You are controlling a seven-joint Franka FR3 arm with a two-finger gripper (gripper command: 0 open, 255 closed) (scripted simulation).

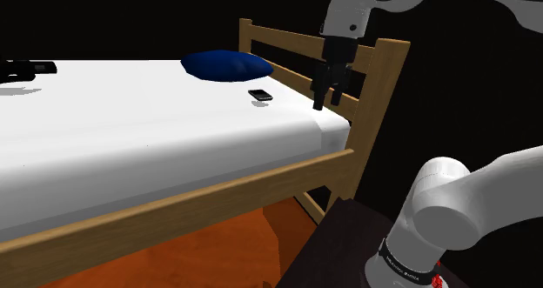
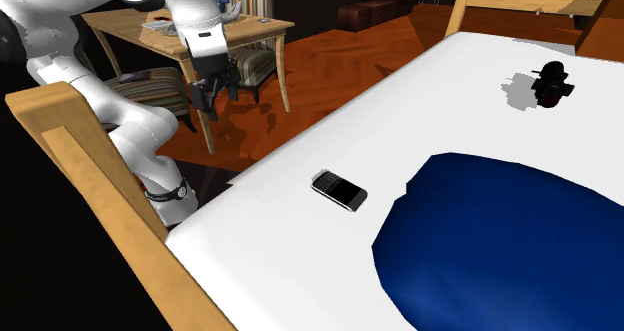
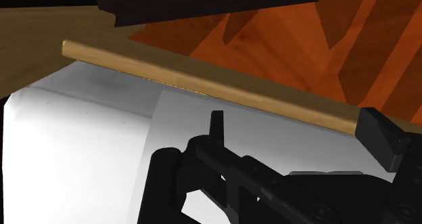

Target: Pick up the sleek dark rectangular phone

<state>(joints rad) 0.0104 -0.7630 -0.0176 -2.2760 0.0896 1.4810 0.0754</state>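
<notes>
Phone (image 1: 260, 95) lies flat on the white mattress (image 1: 130, 130), at nine o'clock from the gripper (image 1: 325, 102), whose fingers stand spread and empty; blue pillow (image 1: 224, 65) beyond. Lowering from here would likely hit the wooden bed frame (image 1: 387, 95) instead.

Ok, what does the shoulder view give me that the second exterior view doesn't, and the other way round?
The shoulder view gives the long wooden side rail of the bed and the dark stand at lower right. The second exterior view gives the wooden desk and a striped chair beyond the bed. Both share the dark phone lying flat on the white bed, the blue pillow beside it, and the open gripper, raised off the bed and apart from the phone.
</notes>
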